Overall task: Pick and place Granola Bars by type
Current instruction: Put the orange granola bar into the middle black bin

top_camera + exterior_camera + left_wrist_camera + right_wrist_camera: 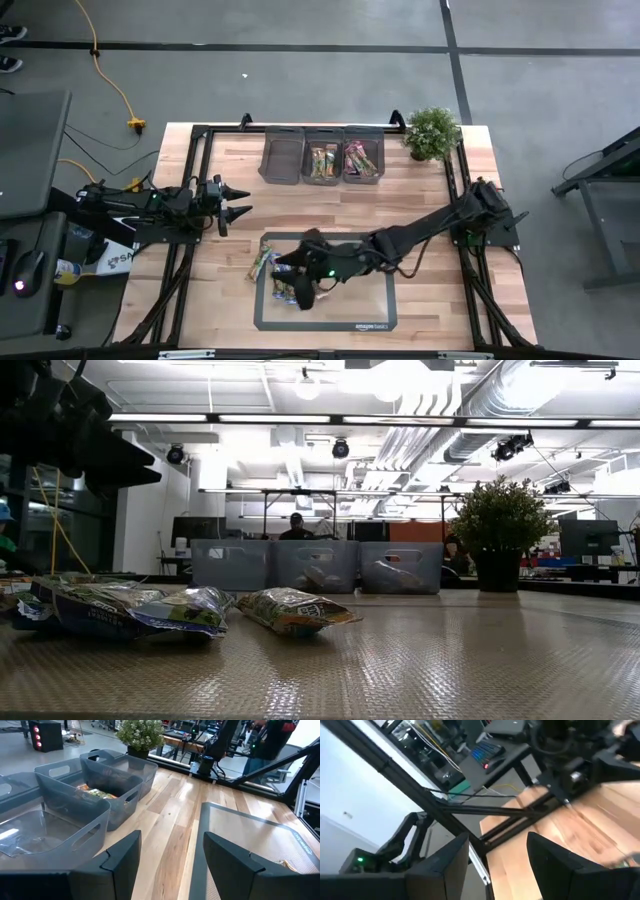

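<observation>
Several granola bars lie flat on the left part of the grey mat [330, 318]: a green one [262, 264] at the mat's left edge and blue ones [290, 292] beside it. In the low view they are a blue heap [120, 610] and a green bar [295, 610]. My right gripper [287, 272] is stretched out over these bars, pointing toward the table's left edge. It is open with nothing between its fingers [445, 865]. My left gripper [238, 200] waits open at the table's left side, with its fingers [120, 860] pointing toward the table's right side.
Three dark grey bins stand in a row at the far edge. The left one [283, 158] looks nearly bare, the middle one [322, 162] holds green and orange bars, and the right one [362, 160] holds pink bars. A potted plant [432, 132] stands at the far right.
</observation>
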Motion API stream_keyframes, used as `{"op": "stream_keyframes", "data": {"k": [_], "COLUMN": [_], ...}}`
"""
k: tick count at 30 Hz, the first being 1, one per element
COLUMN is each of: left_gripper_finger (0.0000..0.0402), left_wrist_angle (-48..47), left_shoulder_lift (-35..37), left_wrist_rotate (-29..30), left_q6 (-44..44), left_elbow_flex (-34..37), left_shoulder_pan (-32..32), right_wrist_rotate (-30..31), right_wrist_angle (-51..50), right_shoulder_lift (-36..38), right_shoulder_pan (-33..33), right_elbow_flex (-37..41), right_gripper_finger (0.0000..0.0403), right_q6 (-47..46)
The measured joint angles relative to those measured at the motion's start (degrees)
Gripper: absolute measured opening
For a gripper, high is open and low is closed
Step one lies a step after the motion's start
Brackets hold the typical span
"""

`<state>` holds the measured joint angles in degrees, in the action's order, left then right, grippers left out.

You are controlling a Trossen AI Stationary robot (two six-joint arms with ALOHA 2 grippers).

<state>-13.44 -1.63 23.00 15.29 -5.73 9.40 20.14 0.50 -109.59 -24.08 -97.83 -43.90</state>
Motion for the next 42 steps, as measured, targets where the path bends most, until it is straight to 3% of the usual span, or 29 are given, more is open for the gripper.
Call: {"op": "stream_keyframes", "data": {"k": [3, 8, 15, 21, 26, 33, 42], "left_gripper_finger": [0.0211, 0.0211, 0.0211, 0.0211, 0.0211, 0.0211, 0.0211], "left_wrist_angle": [0.0, 0.0, 0.0, 0.0, 0.0, 0.0, 0.0], "left_shoulder_lift": [0.0, 0.0, 0.0, 0.0, 0.0, 0.0, 0.0], "left_wrist_rotate": [0.0, 0.0, 0.0, 0.0, 0.0, 0.0, 0.0], "left_q6": [0.0, 0.0, 0.0, 0.0, 0.0, 0.0, 0.0], "left_elbow_flex": [0.0, 0.0, 0.0, 0.0, 0.0, 0.0, 0.0], "left_shoulder_pan": [0.0, 0.0, 0.0, 0.0, 0.0, 0.0, 0.0], "right_wrist_rotate": [-0.1, 1.8, 3.1, -3.8, -7.0, -16.9, -20.5], "right_wrist_angle": [-3.8, -18.8, -42.5, -49.6, -50.4, -49.4, -51.2], "right_shoulder_lift": [-3.9, -11.4, -19.3, -19.3, -19.2, -19.2, -19.2], "right_shoulder_pan": [0.0, 0.9, 3.2, 6.7, 8.0, 9.2, 8.2], "right_elbow_flex": [-6.4, -20.8, -37.3, -30.2, -22.9, -14.9, -12.9], "right_gripper_finger": [0.0185, 0.0185, 0.0185, 0.0185, 0.0185, 0.0185, 0.0185], "right_q6": [3.2, 3.3, -7.5, -23.5, -27.2, -32.0, -30.8]}}
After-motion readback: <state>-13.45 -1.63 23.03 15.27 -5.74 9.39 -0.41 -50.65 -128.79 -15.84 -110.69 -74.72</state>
